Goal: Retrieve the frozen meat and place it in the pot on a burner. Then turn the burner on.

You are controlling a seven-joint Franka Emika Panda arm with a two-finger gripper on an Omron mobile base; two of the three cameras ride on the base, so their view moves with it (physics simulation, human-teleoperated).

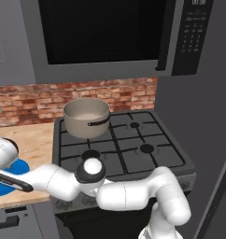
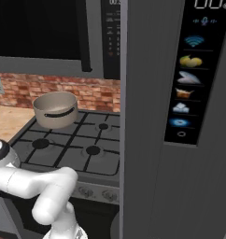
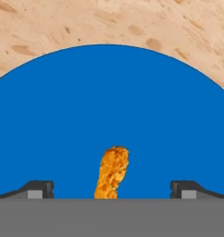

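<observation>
We see the arm stretched low to the left, its gripper [image 3: 112, 190] spread wide over the blue plate [image 3: 63, 120], the frozen meat [image 3: 112, 172] lying between the tips.

I have the gripper [image 3: 112, 190] spread wide over the plate [image 3: 109, 102], and the meat [image 3: 112, 172] lies midway between the fingertips [image 3: 39, 189] with open blue on either side of it. Beyond the tips the plate and counter [image 3: 109, 21] lie bare. Off toward the stove [image 1: 133, 144], the pot [image 1: 86, 116] stands uncovered under the microwave [image 1: 105, 32], and the fridge [image 2: 175, 140] walls off the stove's far side.
</observation>
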